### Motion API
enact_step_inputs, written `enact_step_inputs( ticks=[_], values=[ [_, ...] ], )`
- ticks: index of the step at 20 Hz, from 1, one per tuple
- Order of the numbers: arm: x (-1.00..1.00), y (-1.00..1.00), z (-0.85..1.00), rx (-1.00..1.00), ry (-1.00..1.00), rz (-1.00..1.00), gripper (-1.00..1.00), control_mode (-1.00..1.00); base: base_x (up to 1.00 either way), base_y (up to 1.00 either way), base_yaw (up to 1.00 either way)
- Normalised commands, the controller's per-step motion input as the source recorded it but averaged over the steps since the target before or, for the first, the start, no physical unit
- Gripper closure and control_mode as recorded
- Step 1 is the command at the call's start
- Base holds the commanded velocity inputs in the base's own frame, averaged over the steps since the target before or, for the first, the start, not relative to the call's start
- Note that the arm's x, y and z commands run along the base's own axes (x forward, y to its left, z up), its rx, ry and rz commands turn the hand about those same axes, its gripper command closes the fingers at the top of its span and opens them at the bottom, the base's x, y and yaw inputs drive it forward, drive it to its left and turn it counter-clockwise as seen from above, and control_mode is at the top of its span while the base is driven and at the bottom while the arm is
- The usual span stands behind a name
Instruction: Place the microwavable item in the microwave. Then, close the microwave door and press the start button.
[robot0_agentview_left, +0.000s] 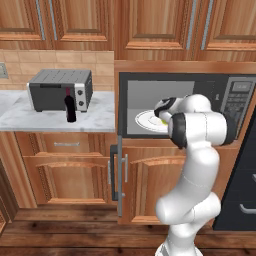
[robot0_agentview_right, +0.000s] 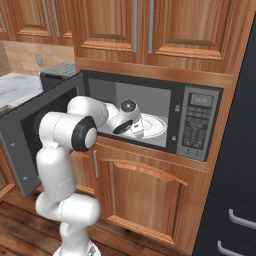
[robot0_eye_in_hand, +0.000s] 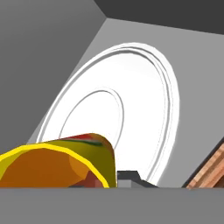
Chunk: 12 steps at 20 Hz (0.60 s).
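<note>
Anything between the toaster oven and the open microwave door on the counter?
Only the wine bottle, in front of the toaster oven; marble counter onward to the microwave door is bare, left base view.

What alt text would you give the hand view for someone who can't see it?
A yellow and orange item, held in the shut gripper, hangs over the white round plate inside the grey microwave. A strip of wooden cabinet shows at lower right.

1. The item (robot0_eye_in_hand: 65, 164) held close against the hand (robot0_eye_in_hand: 127, 177) looks yellow and orange, with red and green bits.
2. The round plate (robot0_eye_in_hand: 140, 109) beyond the hand is glossy white, with raised rings.
3. The microwave (robot0_agentview_right: 150, 95) walls around the hand are matt grey.
4. The cabinet doors (robot0_agentview_right: 145, 185) below the hand are polished wood.
</note>
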Motion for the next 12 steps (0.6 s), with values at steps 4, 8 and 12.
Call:
enact_step_inputs(
  ticks=[4,8,12],
  values=[
    [0.29,-0.03,-0.05,0.00,0.06,0.00,1.00,-1.00,0.00,0.00,0.00],
    [0.39,0.00,-0.01,0.00,0.10,0.00,1.00,-1.00,0.00,0.00,0.00],
    [0.41,0.00,0.00,0.00,0.12,0.00,1.00,-1.00,0.00,0.00,0.00]
  ],
)
